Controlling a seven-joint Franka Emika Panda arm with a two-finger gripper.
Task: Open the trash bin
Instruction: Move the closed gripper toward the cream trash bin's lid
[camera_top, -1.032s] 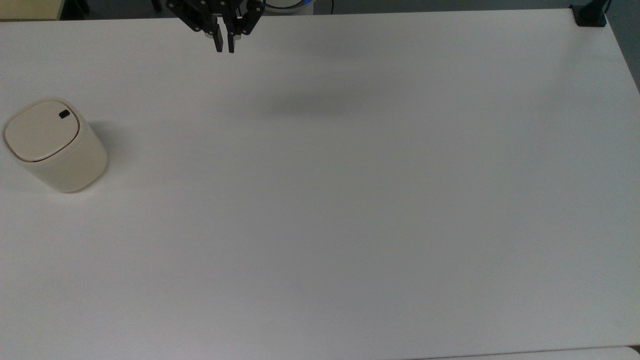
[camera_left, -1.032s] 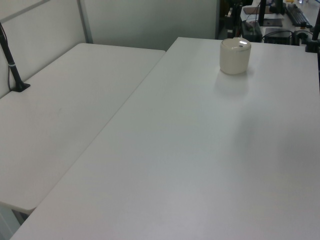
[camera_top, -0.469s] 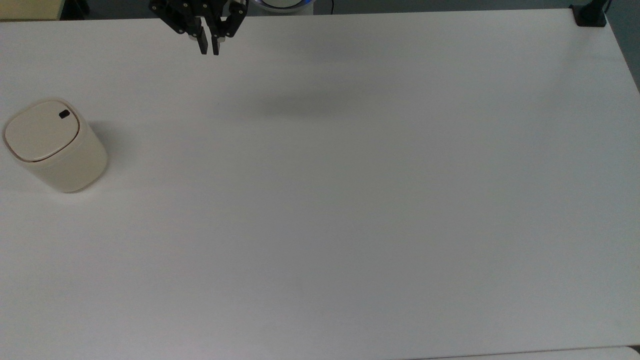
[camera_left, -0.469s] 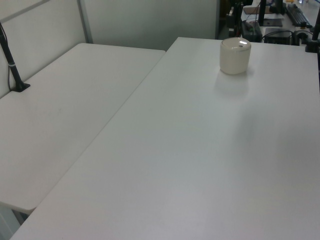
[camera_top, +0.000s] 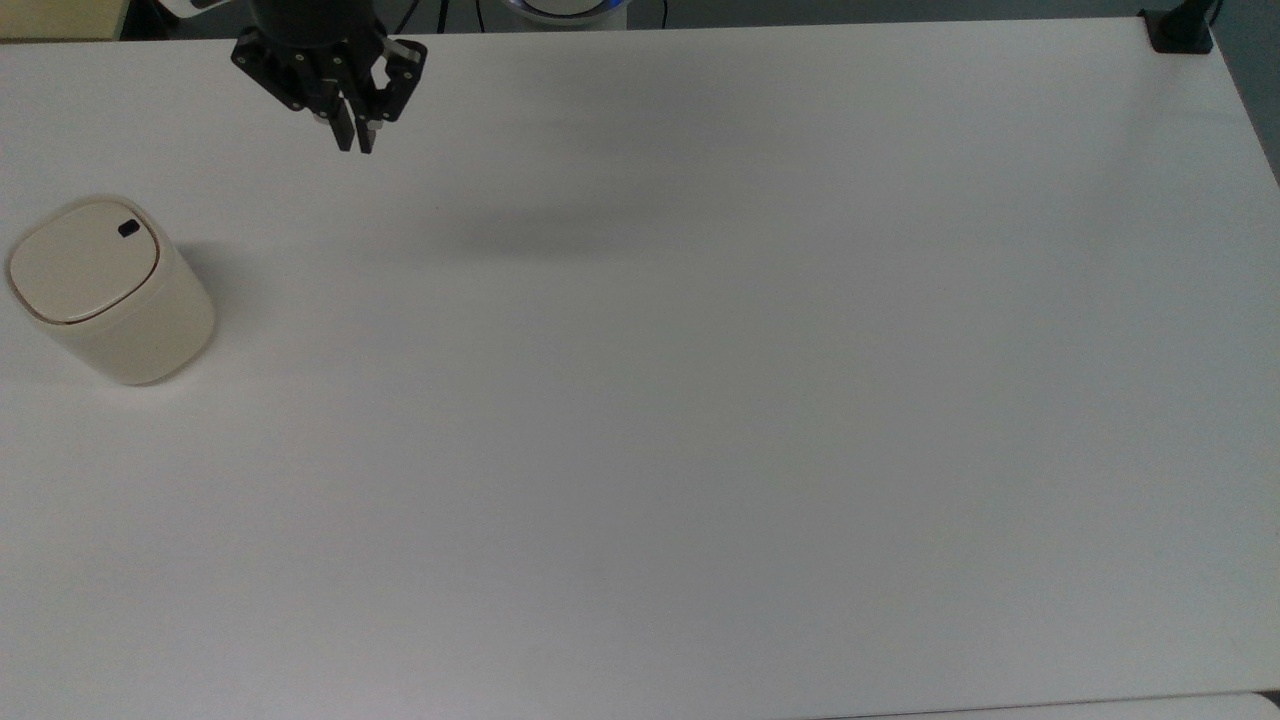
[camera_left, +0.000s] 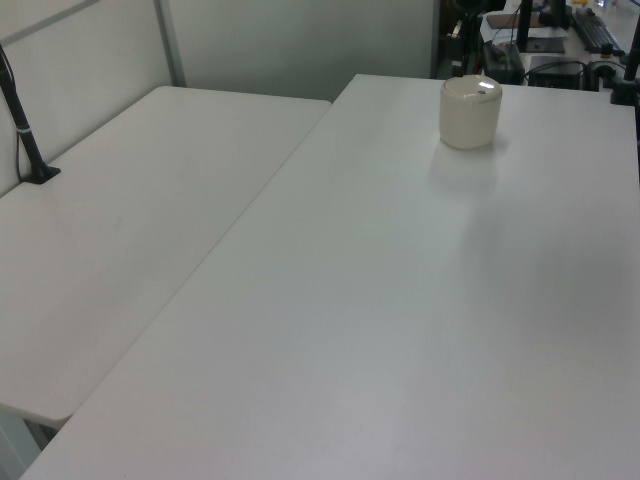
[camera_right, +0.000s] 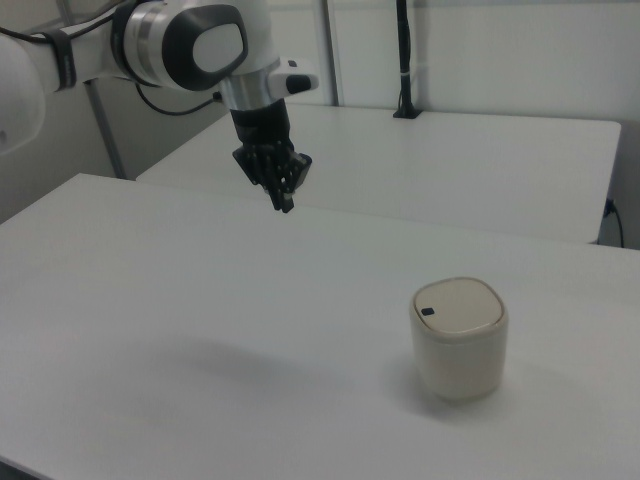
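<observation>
The trash bin is a small cream-beige tub with a flat rounded-square lid, closed, and a small black button near the lid's edge. It stands on the white table at the top view's far left; it also stands at the left view's upper right as the trash bin and at the right view's lower right as the trash bin. My black gripper hangs well above the table at the top view's upper left, apart from the bin, fingers slightly apart with nothing between them. In the right view the gripper points down, left of the bin.
The white table stretches wide to the top view's right. A black clamp sits on its far right corner. A second white table adjoins on the left view's left, with a black post standing on it.
The gripper has travelled toward the top view's left and a little lower in the picture, closer to the bin. The bin has stayed put with its lid closed.
</observation>
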